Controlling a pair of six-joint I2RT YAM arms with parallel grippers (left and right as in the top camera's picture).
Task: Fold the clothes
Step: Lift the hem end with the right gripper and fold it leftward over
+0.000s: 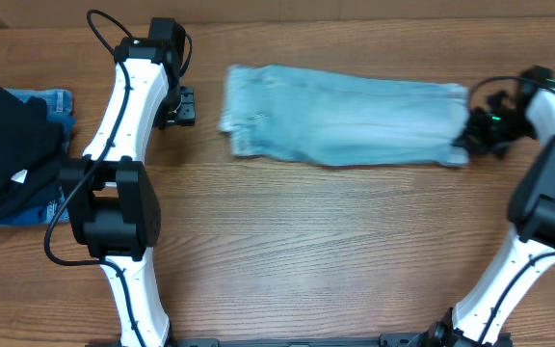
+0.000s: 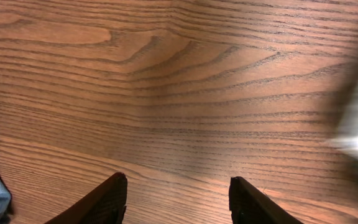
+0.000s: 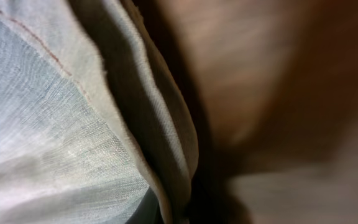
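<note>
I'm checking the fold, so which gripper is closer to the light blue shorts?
Right. The right gripper touches the shorts at the hem end; the left gripper hangs open over bare table beyond the waistband.

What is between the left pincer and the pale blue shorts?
Nothing but bare wooden table lies between the left pincer and the pale blue shorts. The overhead view shows this.
</note>
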